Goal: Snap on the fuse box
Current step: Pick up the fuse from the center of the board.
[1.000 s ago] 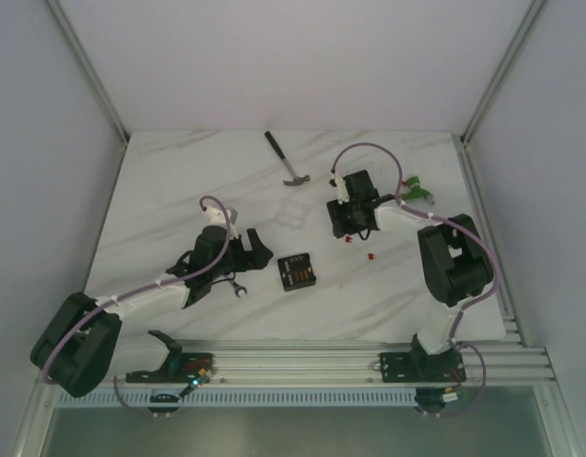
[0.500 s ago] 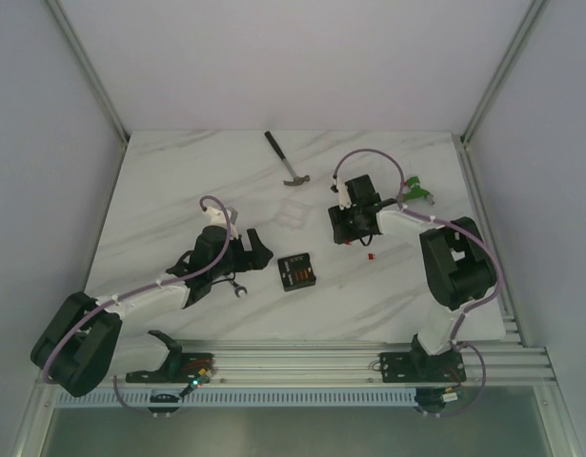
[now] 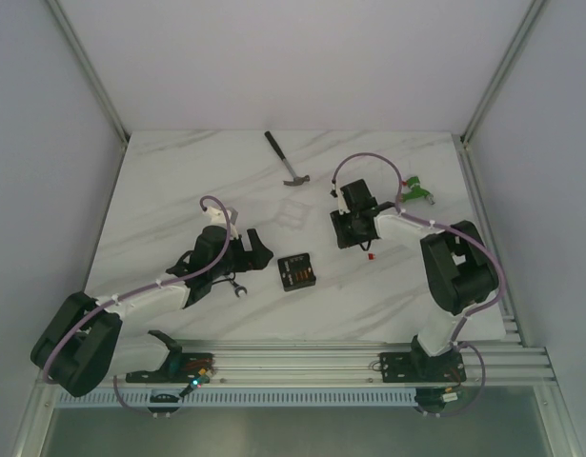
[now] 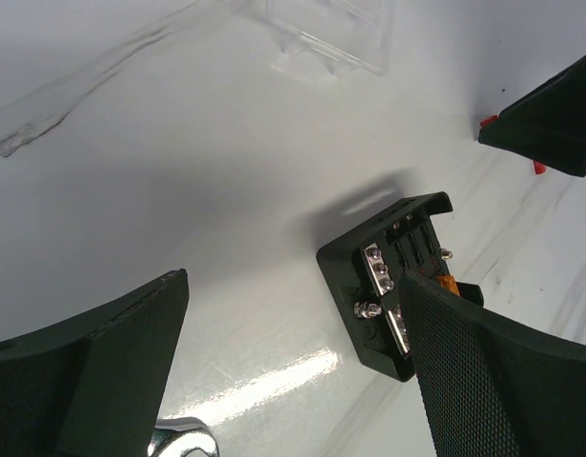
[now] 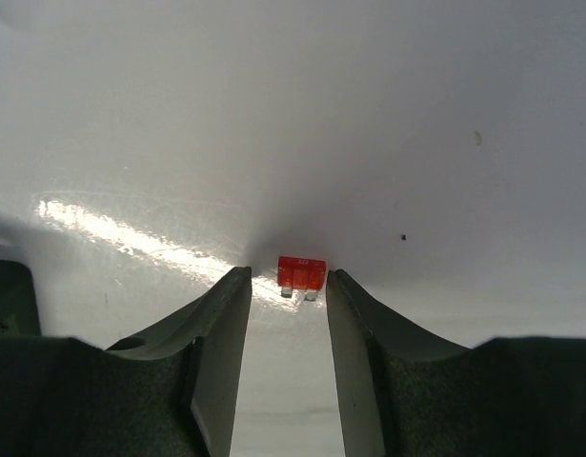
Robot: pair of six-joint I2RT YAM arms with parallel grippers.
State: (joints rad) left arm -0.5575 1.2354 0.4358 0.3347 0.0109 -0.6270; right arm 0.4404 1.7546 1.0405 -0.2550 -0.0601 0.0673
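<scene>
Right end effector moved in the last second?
Yes. In the top view the right end effector slid toward the near edge, away from the hammer, now straddling a red fuse.

The left arm (image 3: 140, 290) stretches forward and low, its left hand (image 4: 293, 281) spread to full width. The right arm (image 3: 454, 267) folds inward, its right hand (image 5: 288, 273) pointing down, fingers narrowly apart.

Bright diffuse light; glare streak on table (image 5: 131, 243); soft shadows.
</scene>
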